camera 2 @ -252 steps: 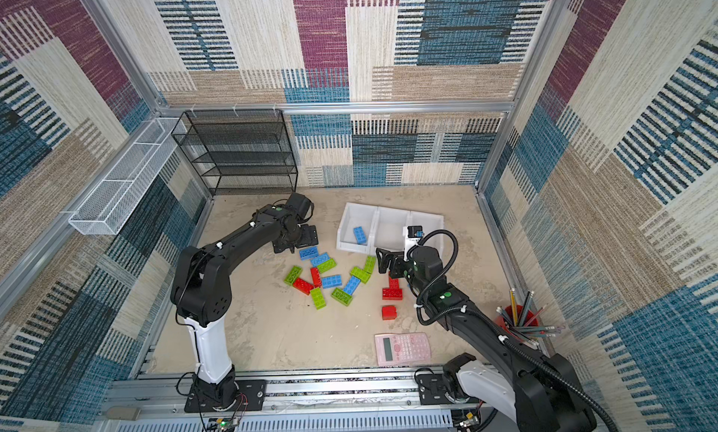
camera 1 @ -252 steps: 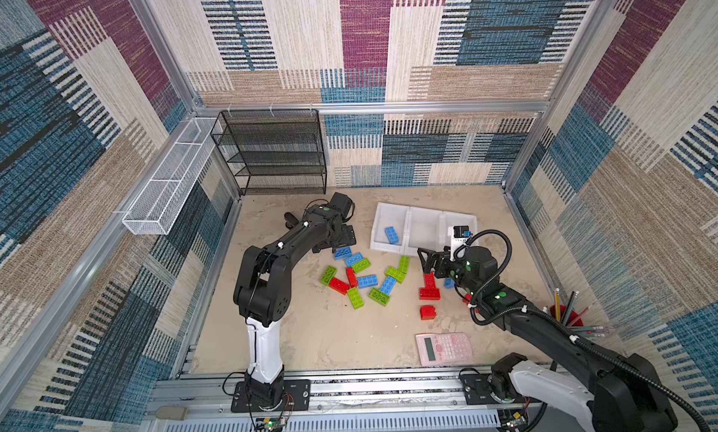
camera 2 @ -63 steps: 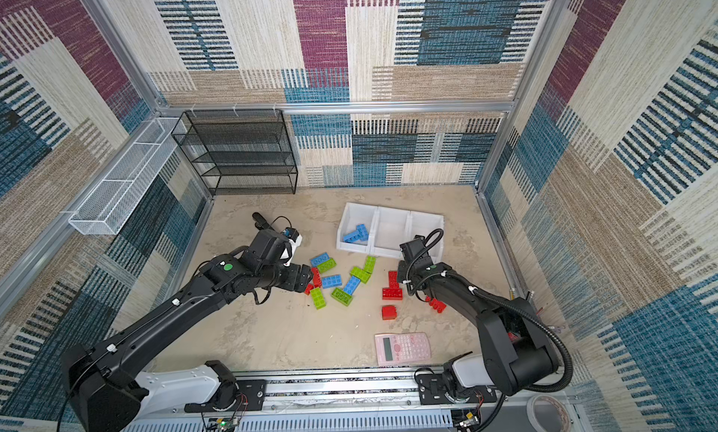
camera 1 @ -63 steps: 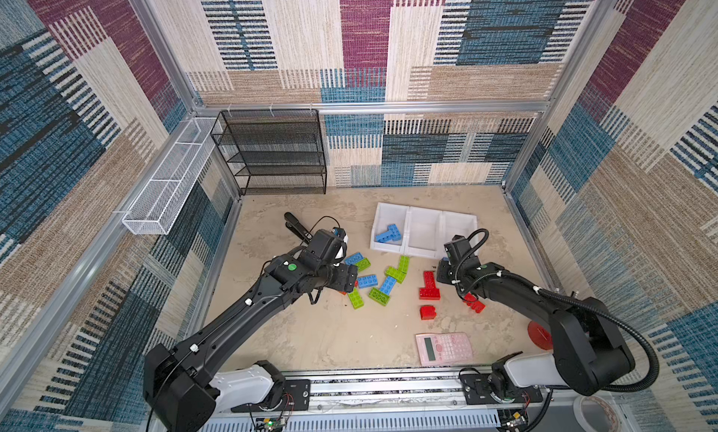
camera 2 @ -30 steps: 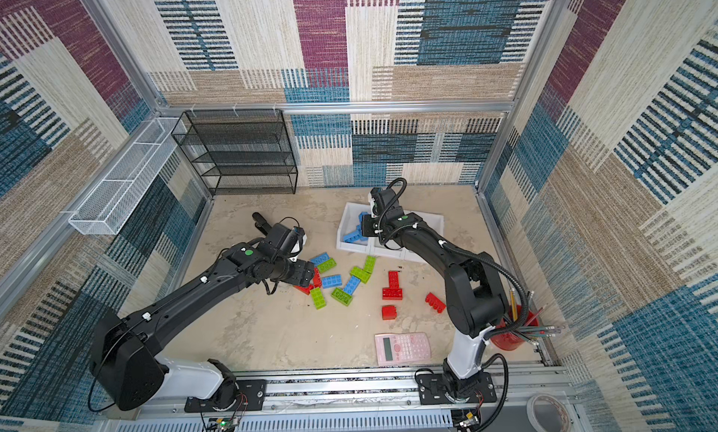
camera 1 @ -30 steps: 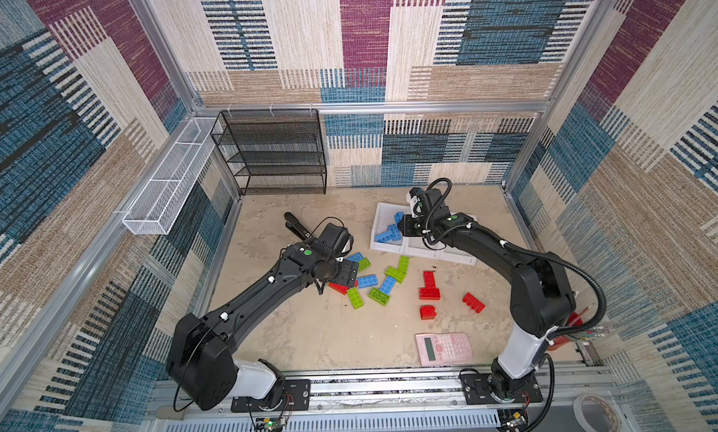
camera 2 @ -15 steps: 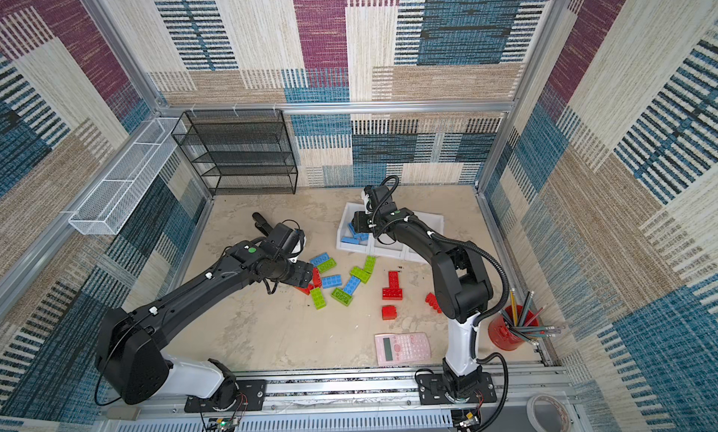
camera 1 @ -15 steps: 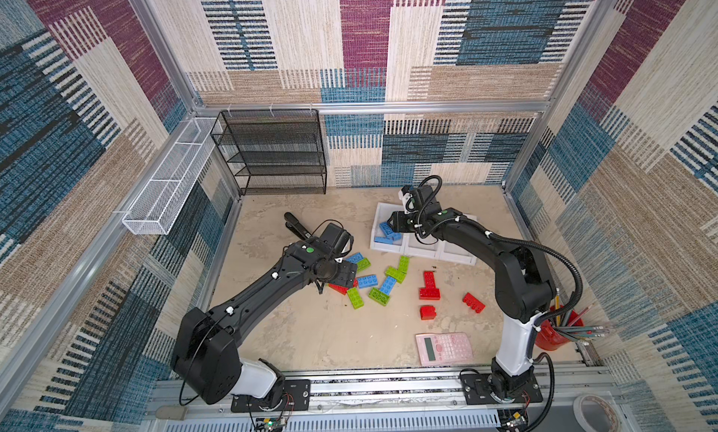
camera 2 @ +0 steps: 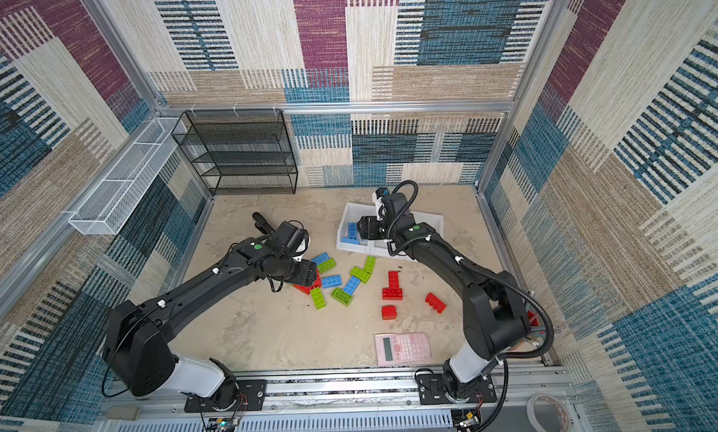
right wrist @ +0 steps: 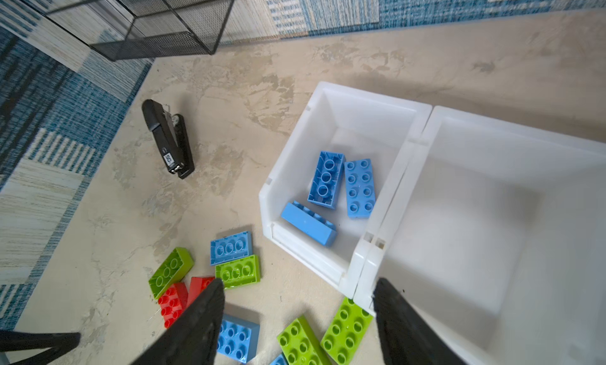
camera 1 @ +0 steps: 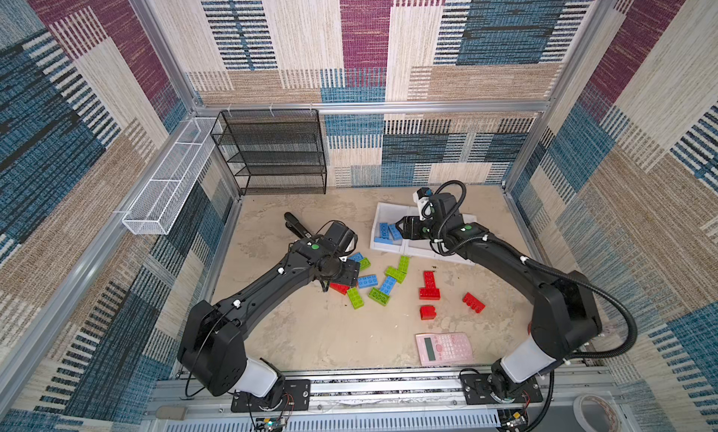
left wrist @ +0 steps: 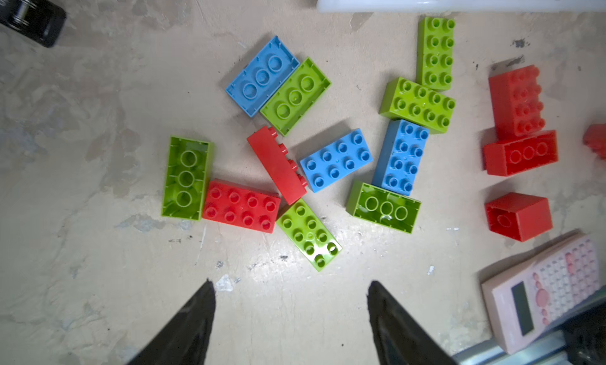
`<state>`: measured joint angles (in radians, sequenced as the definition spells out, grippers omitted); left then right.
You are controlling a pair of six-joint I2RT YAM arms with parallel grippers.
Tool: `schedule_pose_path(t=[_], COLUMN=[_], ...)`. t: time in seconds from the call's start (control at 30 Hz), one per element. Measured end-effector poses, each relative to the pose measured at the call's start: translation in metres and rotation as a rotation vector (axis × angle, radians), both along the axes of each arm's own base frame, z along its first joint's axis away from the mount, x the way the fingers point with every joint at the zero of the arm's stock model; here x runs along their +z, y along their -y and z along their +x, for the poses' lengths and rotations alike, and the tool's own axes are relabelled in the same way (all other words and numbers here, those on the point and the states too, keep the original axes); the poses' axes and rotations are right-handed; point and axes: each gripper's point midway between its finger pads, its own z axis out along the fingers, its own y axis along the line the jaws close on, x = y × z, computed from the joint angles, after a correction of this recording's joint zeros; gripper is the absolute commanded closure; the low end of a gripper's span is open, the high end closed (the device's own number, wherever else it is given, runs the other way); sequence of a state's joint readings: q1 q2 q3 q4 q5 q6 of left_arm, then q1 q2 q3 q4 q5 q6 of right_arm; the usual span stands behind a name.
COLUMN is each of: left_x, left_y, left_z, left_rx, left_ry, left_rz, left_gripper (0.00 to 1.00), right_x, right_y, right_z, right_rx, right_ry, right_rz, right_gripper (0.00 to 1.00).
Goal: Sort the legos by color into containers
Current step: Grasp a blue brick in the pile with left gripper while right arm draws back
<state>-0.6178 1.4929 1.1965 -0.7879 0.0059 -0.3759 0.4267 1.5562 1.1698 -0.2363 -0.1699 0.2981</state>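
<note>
Blue, lime green and red legos lie scattered mid-floor, among them a blue brick (camera 1: 367, 281), a green one (left wrist: 308, 235) and a red one on its side (left wrist: 277, 165). More red bricks (camera 1: 429, 284) lie apart to the right. The white containers (camera 1: 379, 208) stand in a row at the back right. The leftmost bin (right wrist: 288, 169) holds three blue bricks (right wrist: 359, 188), and the one beside it (right wrist: 492, 215) shows a bare floor. My right gripper (right wrist: 297, 281) hangs open and empty above the bins' front edge. My left gripper (left wrist: 290, 283) is open over the pile's left side, holding nothing.
A black stapler (camera 1: 297, 226) lies left of the bins, behind my left wrist. A pink calculator (camera 1: 445, 348) sits near the front right. A black mesh rack (camera 1: 272, 150) stands at the back wall, and a white wire basket (camera 1: 171, 181) hangs on the left wall.
My right gripper has opened over the leftmost bin, and the blue brick it carried now lies inside with the others. My left arm has barely moved above the pile.
</note>
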Motion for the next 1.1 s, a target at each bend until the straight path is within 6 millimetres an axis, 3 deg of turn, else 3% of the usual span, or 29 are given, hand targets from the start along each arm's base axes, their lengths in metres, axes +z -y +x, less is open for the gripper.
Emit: schedule_pose_path(t=[0.2, 0.57, 0.83, 1.1], left_x=[-0.011, -0.037, -0.061, -0.075], left_y=[0.018, 0.063, 0.084, 0.079], left_z=[0.003, 0.007, 0.016, 0.022], left_rx=[0.079, 0.159, 0.239, 0.312], left_ry=[-0.042, -0.086, -0.112, -0.108], left_rz=[-0.006, 0.003, 0.018, 0.054], left_gripper=[0.28, 0.18, 0.18, 0.12], right_x=[0.001, -0.015, -0.021, -0.019], right_y=[0.020, 0.043, 0.056, 0.053], right_z=[-0.036, -0.071, -0.087, -0.086], right_rx=[-0.017, -0.055, -0.103, -0.101], right_ry=[0.063, 0.107, 0.147, 0.161], right_rz=[0.023, 0.038, 0.073, 0.107], right_gripper=[0.19, 0.12, 0.10, 0.10])
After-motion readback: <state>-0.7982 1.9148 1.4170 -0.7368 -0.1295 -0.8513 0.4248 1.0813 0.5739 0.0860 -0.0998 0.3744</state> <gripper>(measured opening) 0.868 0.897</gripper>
